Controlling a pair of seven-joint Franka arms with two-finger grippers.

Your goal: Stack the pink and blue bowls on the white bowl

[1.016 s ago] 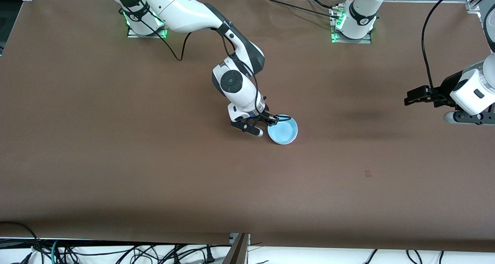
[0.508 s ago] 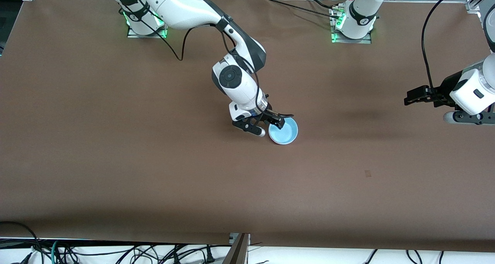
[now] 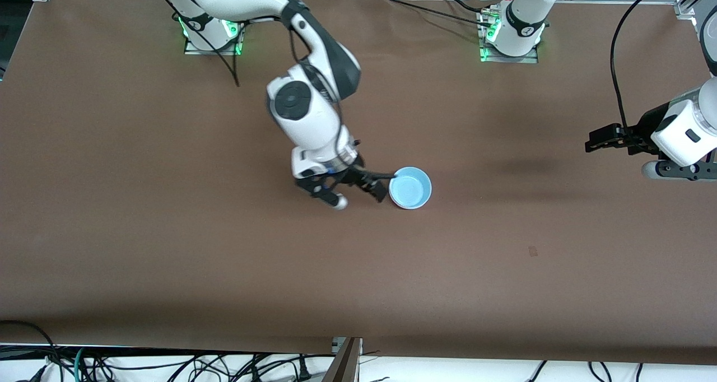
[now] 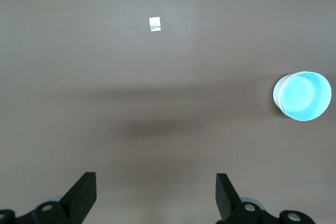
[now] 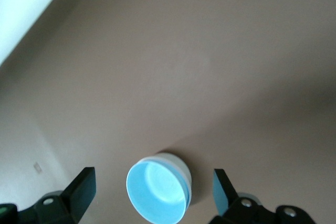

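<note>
Blue bowl sits nested on the white bowl, mid-table. Right gripper, fingers spread and empty, hovers just beside it; lifting straight up should avoid nudging. Left gripper, spread and empty, waits well apart.

Blue bowl upright, open side up, mid-table, nested in a white bowl w/ only its outer wall showing. Pink bowl can't be made out.

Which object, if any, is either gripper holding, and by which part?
Nothing is held. The right gripper is open beside the blue bowl, and the left gripper waits open over the table's left-arm end.
</note>
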